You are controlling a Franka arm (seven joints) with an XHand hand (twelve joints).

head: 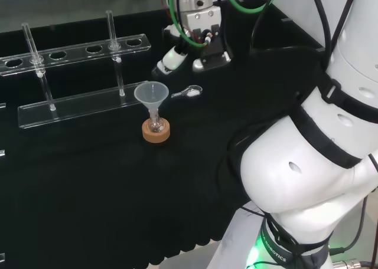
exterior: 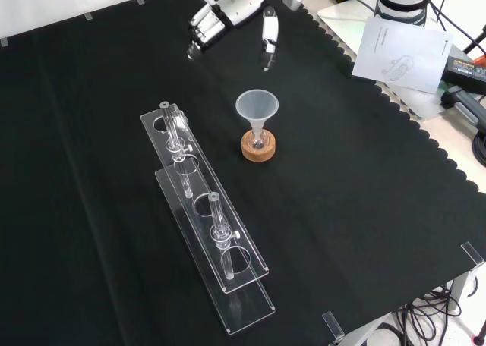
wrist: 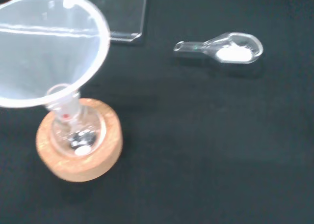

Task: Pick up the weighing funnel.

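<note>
The weighing funnel [head: 189,92], a small clear scoop with a short stem, lies on the black cloth and holds a little white powder [wrist: 231,52]. In the wrist view the weighing funnel [wrist: 226,47] lies flat, apart from the big funnel. My hand [head: 204,39] hovers just beyond it in the head view, open, with fingers spread and pointing down and nothing between them. In the front view the hand [exterior: 235,8] comes in at the top, above the big funnel [exterior: 257,105].
The big funnel [head: 152,95] stands in a small flask on a cork ring [head: 156,132], close to the left of the weighing funnel in the head view. A clear tube rack [head: 77,51] with upright tubes runs to its left. Papers and cables [exterior: 399,54] lie past the cloth's scalloped edge.
</note>
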